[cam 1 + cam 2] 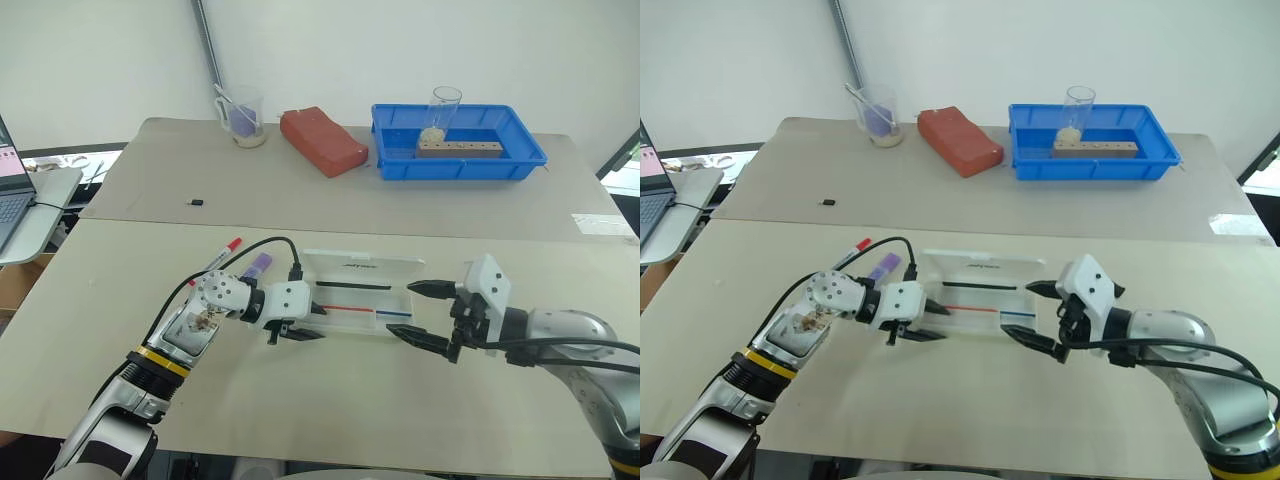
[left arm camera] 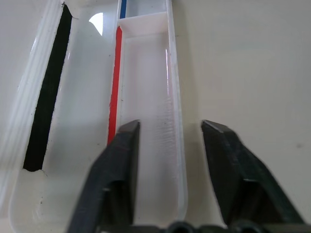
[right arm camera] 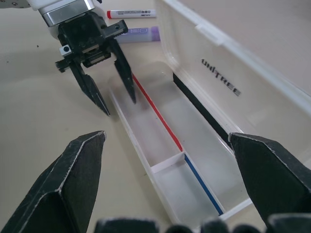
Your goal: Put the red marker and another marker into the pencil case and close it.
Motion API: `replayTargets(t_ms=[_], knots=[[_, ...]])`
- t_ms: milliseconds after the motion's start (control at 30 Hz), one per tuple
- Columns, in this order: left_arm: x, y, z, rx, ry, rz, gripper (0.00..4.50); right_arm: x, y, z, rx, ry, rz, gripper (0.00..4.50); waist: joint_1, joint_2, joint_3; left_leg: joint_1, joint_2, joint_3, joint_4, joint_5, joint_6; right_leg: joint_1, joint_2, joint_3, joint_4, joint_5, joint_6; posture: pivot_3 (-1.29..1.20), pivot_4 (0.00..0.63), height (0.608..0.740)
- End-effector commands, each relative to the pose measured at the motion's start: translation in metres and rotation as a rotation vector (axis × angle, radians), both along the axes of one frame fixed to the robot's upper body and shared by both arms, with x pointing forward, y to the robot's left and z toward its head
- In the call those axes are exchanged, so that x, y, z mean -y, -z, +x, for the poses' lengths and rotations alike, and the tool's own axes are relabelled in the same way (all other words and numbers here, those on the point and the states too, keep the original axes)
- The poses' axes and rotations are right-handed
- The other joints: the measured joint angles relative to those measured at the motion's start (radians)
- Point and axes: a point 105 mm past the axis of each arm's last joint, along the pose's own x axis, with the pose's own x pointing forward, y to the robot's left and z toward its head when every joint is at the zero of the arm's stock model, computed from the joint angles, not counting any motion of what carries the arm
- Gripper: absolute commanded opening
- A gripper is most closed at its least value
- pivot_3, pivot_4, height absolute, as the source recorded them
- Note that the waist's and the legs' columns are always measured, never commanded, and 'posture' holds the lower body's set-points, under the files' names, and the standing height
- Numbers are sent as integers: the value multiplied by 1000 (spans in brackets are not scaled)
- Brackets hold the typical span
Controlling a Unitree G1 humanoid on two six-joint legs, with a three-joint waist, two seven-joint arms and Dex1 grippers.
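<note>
The right gripper [image 3: 165, 179] gapes wide, holding nothing, at one end of the open pencil case [image 1: 350, 297]. At the other end the left gripper [image 1: 298, 332] stands parted and empty (one finger inside the case). Behind it lie the purple highlighter [image 1: 257, 265] and red marker [image 1: 222, 254].

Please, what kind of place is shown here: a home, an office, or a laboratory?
Probably a laboratory or robot test room. Plain tables against a bare white wall hold test props: an open pencil case, a blue tray, a brick and a beaker. A laptop stands beside them.
</note>
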Motion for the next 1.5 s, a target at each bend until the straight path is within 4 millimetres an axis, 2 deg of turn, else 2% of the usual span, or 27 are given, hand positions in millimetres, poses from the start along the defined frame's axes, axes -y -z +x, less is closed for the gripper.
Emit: replayTargets(t_ms=[33, 67, 300, 467, 600, 700, 833, 933, 1067, 1133, 1233, 1367, 1467, 1500], knots=[[-1, -21, 5, 57, -2, -45, 4073, -5, -9, 3, 50, -15, 6, 4500, 1, 0, 0, 0, 0, 0, 0, 0, 0, 0, 0, 0, 0, 0, 0, 0, 150, 740], [-1, -25, 5, 62, -3, -52, 4452, -5, -9, 3, 51, -18, 7, 4500, 1, 0, 0, 0, 0, 0, 0, 0, 0, 0, 0, 0, 0, 0, 0, 0, 150, 740], [-12, -50, 0, 76, -24, -81, 4452, -6, -13, 3, 50, -38, 1, 4500, 0, 1, 0, 0, 0, 0, 0, 0, 0, 1, 0, 0, 0, 0, 0, 0, 150, 740], [-25, -68, -11, 42, -70, -96, 4452, -8, -18, -3, 33, -74, 5, 4500, -1, 1, 0, 0, 0, 0, 0, 0, 0, 1, 0, 0, 0, 0, 0, 0, 150, 740], [-48, -87, -16, -8, -188, -104, 4452, -9, -24, -13, -2, -119, 5, 4500, -1, 1, 0, 1, 1, 0, 0, 0, 0, 1, 0, 0, 0, 0, 0, 0, 150, 740], [-72, -102, -13, -52, -338, -135, 4452, -11, -36, -18, -15, -153, 27, 4500, -2, 0, 0, 1, 1, 0, 0, 0, 0, 1, 0, 0, 0, -1, 1, 0, 150, 740], [-121, -118, 13, -47, -665, -260, 4452, -25, -71, -14, 19, -192, 136, 4500, -3, -1, 2, 2, 1, 0, 0, 0, 0, 2, 0, 0, 0, -2, 3, 0, 150, 740], [-179, -100, 37, 27, -942, -237, 4452, -45, -96, -8, 85, -258, 162, 4500, -7, 0, 2, 6, 2, -1, -1, 0, 0, 3, 0, 0, 0, -2, 2, 0, 150, 740], [-208, -77, 52, 39, -1062, -233, 4452, -58, -106, 0, 121, -310, 138, 4500, 0, -4, 2, 7, 2, 0, -4, -1, 1, -2, 0, 0, 0, -1, -4, 0, 150, 740], [-211, -57, 58, -9, -1083, -249, 4452, -62, -105, 5, 133, -325, 115, 4500, 9, -4, 2, 3, 1, 1, -4, -1, 1, -5, -3, -1, 0, -1, -4, 0, 150, 740], [-208, -41, 63, -61, -1063, -266, 4452, -63, -104, 9, 139, -333, 98, 4500, 15, -4, 2, 0, 1, 3, -1, -1, 1, -7, -5, -1, 0, 0, -3, 0, 150, 740], [-197, -33, 68, -136, -999, -319, 4452, -63, -98, 8, 131, -341, 90, 4500, 20, -5, 1, -1, 1, 3, -1, -1, 1, -7, -4, -3, 1, 1, -4, 0, 150, 740], [-196, -23, 70, -118, -971, -245, 4452, -63, -95, 6, 127, -342, 92, 4500, 17, -5, 1, -1, 2, 3, -1, -1, 1, -6, -4, -2, 2, 1, -4, 0, 150, 740], [-196, -20, 72, -113, -969, -225, 4212, -63, -95, 5, 128, -342, 92, 4500, 15, -5, 1, -1, 2, 3, -1, -1, 1, -6, -4, -2, 3, 1, -4, 0, 150, 740]])
